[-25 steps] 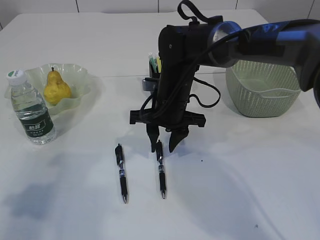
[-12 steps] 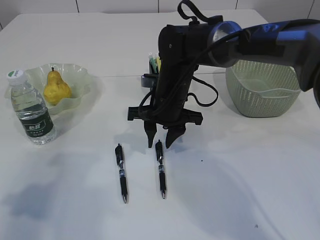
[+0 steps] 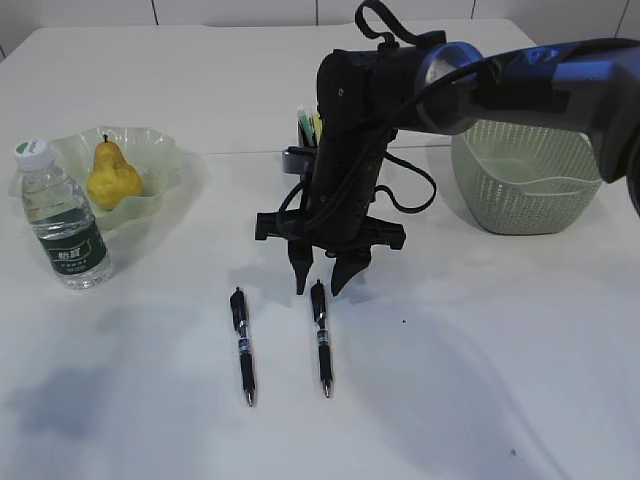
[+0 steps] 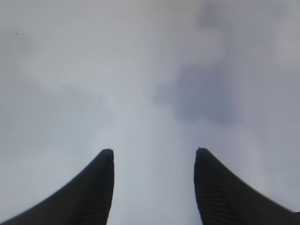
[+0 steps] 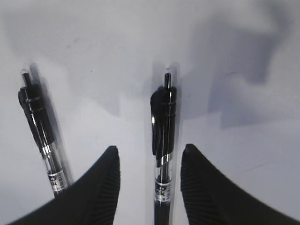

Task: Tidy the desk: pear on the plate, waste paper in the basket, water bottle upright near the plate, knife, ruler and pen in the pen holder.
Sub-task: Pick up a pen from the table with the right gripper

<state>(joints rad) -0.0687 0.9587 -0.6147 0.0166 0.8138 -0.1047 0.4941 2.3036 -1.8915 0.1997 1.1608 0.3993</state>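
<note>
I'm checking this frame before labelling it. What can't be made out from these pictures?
- Pen holder: exterior view, mostly hidden behind the right arm; its contents can't be identified.
- Basket: its floor is hidden by its own wall, so any waste paper inside is unseen.
- Left gripper: left wrist view shows only blurred table; its place is unknown.
- Right pen: lower end cut off by the frame edge, between the right gripper fingers.

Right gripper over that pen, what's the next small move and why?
Probably lower the right gripper straight down and close on the right-hand pen. In the right wrist view the open fingers sit either side of that pen's clip end, and the exterior view shows them just above the table, not yet gripping. The other pen lies clear to the side.
</note>
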